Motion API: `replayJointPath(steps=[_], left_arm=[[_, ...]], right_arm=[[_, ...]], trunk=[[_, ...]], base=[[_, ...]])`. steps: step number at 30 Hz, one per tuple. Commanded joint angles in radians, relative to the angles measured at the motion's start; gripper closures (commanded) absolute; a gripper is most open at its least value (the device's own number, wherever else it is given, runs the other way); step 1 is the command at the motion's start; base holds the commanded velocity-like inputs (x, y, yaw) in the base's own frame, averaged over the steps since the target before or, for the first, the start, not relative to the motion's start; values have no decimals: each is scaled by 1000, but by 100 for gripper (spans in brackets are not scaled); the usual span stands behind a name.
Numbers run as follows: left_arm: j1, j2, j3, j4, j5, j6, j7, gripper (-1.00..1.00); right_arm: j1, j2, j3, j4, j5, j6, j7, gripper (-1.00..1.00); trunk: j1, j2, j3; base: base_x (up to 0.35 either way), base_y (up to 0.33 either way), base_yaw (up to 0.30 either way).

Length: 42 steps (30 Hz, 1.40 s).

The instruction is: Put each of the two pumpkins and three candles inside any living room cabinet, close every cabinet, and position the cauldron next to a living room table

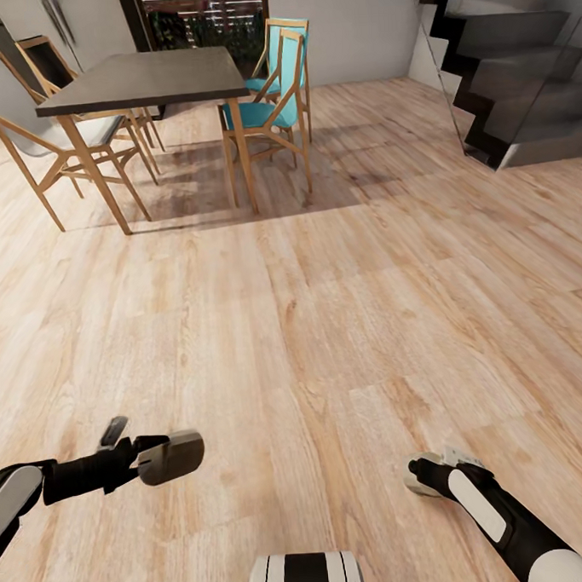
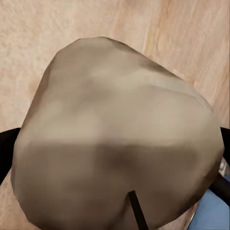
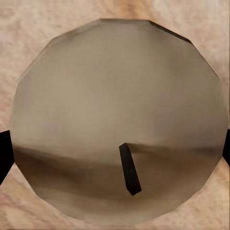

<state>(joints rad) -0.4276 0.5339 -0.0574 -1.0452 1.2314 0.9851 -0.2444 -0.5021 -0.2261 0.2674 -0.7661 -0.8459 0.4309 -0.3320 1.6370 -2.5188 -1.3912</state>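
Note:
Each of my grippers carries a candle over the wooden floor. My left gripper [image 1: 167, 458] is shut on a short beige candle [image 1: 176, 455], held low at the left. In the left wrist view that candle [image 2: 115, 139] bulks close to the camera, its dark wick [image 2: 138, 213] pointing toward me and dark fingers [image 2: 5, 148] at its sides. My right gripper [image 1: 420, 476] is shut on a second candle [image 1: 412, 483] low at the right. The right wrist view looks onto this candle's round top [image 3: 120, 120] and its wick [image 3: 129, 168].
A dark dining table [image 1: 143, 81] with pale wooden chairs [image 1: 26, 126] and teal chairs [image 1: 273, 104] stands ahead on the left. A dark staircase [image 1: 502, 84] rises at the far right. Open plank floor [image 1: 326, 306] lies between. My base [image 1: 306, 576] shows at the lower edge.

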Motion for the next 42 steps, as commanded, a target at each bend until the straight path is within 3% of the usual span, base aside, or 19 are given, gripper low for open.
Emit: replayJointPath(steps=[1, 15, 42], left_arm=[[0, 2, 3, -1, -6, 0, -3, 100], [0, 3, -1, 13, -6, 0, -19, 100], [0, 3, -1, 13, -5, 0, -21, 100]], right_arm=[[-1, -1, 6, 0, -8, 2, -8, 100], [-1, -1, 6, 3, -8, -1, -8, 100], [-1, -1, 6, 3, -7, -1, -8, 100]], trunk=[[0, 0, -1], [0, 0, -1], [-12, 6, 104]], base=[[0, 0, 0], [0, 0, 0], [0, 0, 0]])
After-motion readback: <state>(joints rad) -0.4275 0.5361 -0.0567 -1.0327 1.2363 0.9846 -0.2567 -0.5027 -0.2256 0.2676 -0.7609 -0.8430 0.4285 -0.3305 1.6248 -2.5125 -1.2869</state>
